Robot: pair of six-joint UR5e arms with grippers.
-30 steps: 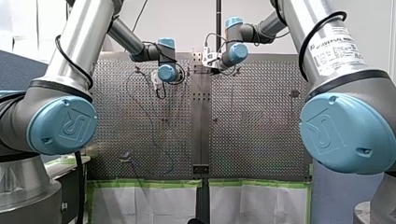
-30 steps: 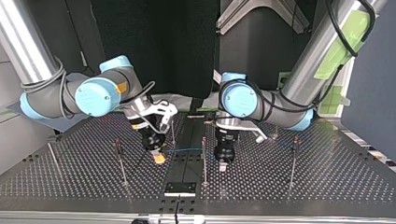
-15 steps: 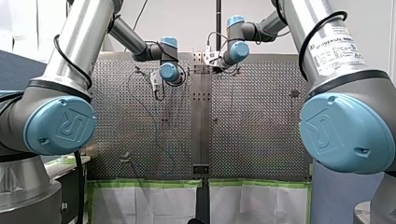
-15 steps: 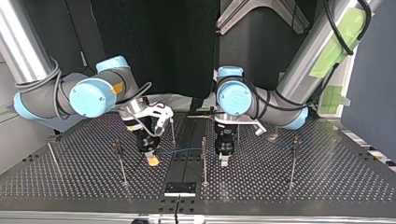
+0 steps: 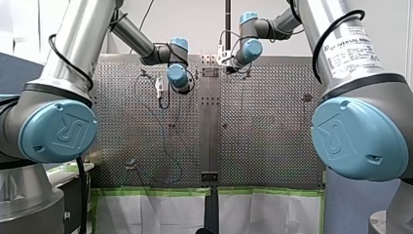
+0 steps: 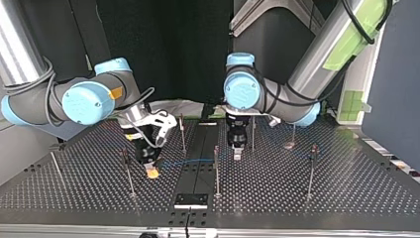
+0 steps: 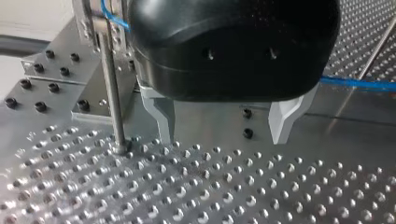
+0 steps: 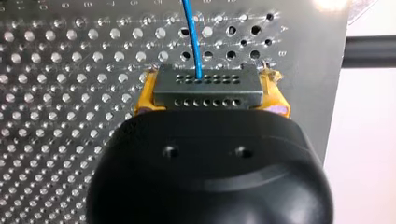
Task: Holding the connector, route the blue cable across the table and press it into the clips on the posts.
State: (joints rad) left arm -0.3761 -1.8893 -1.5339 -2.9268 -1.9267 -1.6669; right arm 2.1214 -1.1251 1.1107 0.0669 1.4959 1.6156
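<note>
In the right wrist view my right gripper (image 8: 211, 101) is shut on a grey connector (image 8: 208, 88), held between its yellow pads (image 8: 144, 99). The blue cable (image 8: 191, 37) leaves the connector's face and runs ahead over the perforated table. The top view shows this gripper (image 6: 152, 172) low over the table at the left. From it the blue cable (image 6: 190, 160) stretches to the middle post (image 6: 216, 168). My left gripper (image 6: 237, 153) hangs just beyond that post. Its metal fingers (image 7: 161, 114) stand open with nothing between them. A post (image 7: 112, 93) rises beside them, and the cable (image 7: 359, 84) passes behind.
Several thin posts stand on the perforated table (image 6: 346, 193), among them one at the top view's left (image 6: 127, 171) and one at its right (image 6: 311, 171). A small black plate (image 6: 190, 200) sits at the near edge on the dark centre strip.
My left gripper has opened and drawn back from the middle post, farther from the top view's camera. My right gripper has carried the connector toward the top view's left.
</note>
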